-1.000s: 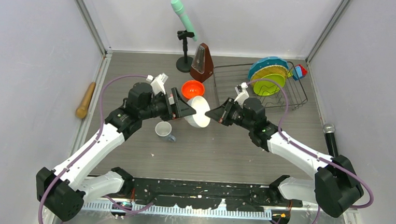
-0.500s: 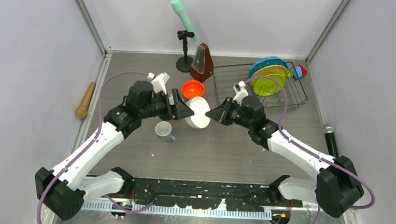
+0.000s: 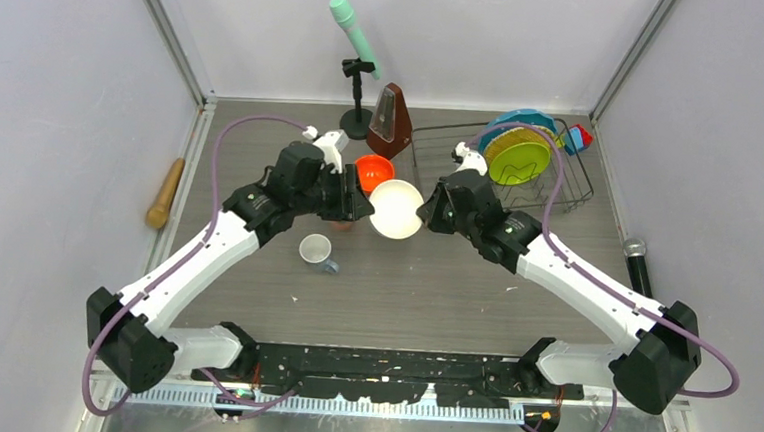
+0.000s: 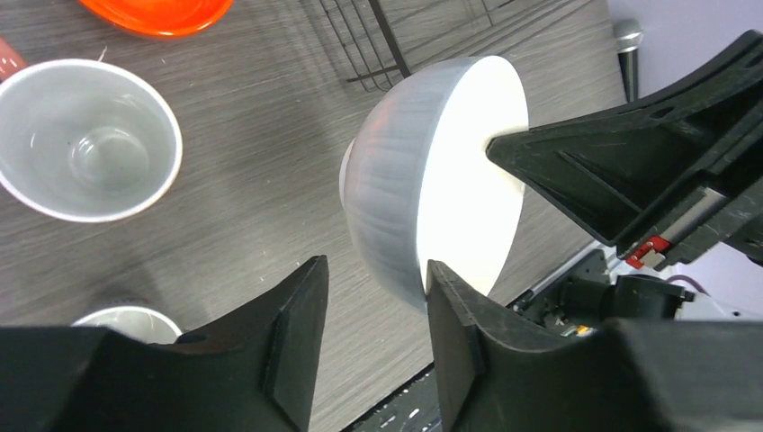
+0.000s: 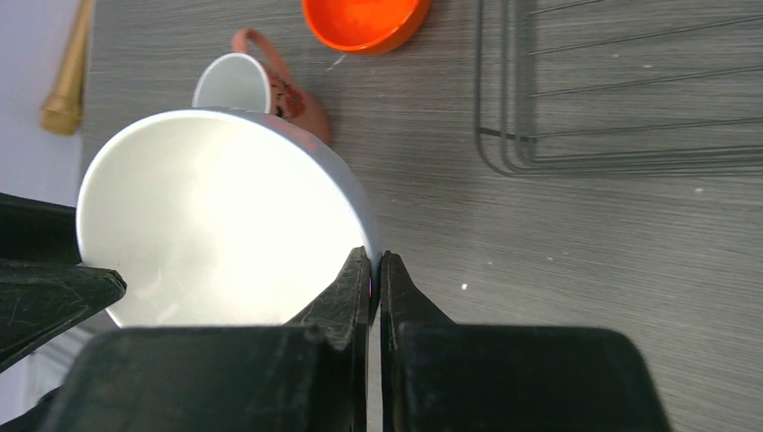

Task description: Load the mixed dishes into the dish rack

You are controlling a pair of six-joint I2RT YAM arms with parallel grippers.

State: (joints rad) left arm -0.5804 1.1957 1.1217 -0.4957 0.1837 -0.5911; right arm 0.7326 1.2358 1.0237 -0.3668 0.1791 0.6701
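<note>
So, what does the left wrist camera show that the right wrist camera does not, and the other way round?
Only the left wrist view shows the microphone and a second mug, low at the left. Only the right wrist view shows the wooden stick. Both show the white bowl held tilted, the right gripper shut on its rim, the left gripper open at its opposite edge, the orange bowl, one mug near it and wires of the dish rack.
</note>
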